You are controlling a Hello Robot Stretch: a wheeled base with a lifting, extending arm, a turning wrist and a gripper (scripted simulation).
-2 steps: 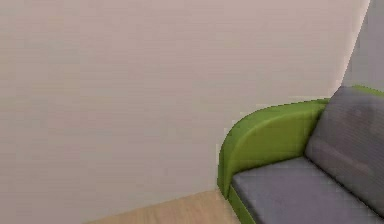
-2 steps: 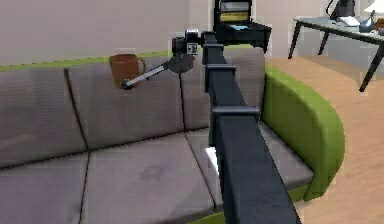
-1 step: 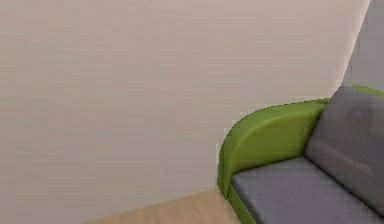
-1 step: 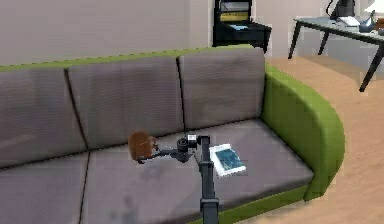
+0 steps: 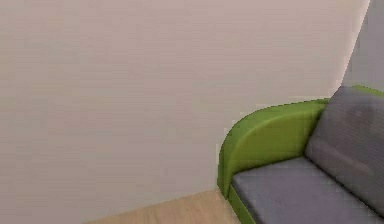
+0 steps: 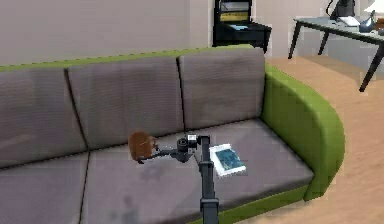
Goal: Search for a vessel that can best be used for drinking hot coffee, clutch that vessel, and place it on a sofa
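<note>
A green sofa (image 6: 300,120) with grey cushions stretches across the arm side view. Its rounded green arm (image 5: 270,135) and grey seat also show at the forward view's right. The dark arm bar rises from the bottom edge to the gripper (image 6: 160,154), which reaches left over the middle seat cushion. At its far end is a small rounded brown vessel (image 6: 140,147), seen against the seat cushion. I cannot tell whether the gripper holds it or whether it rests on the cushion.
A flat white and teal book (image 6: 227,159) lies on the seat just right of the arm. Behind the sofa stands a black shelf unit (image 6: 240,28), with a dark desk (image 6: 335,32) at the top right. A plain beige wall (image 5: 120,90) is close ahead.
</note>
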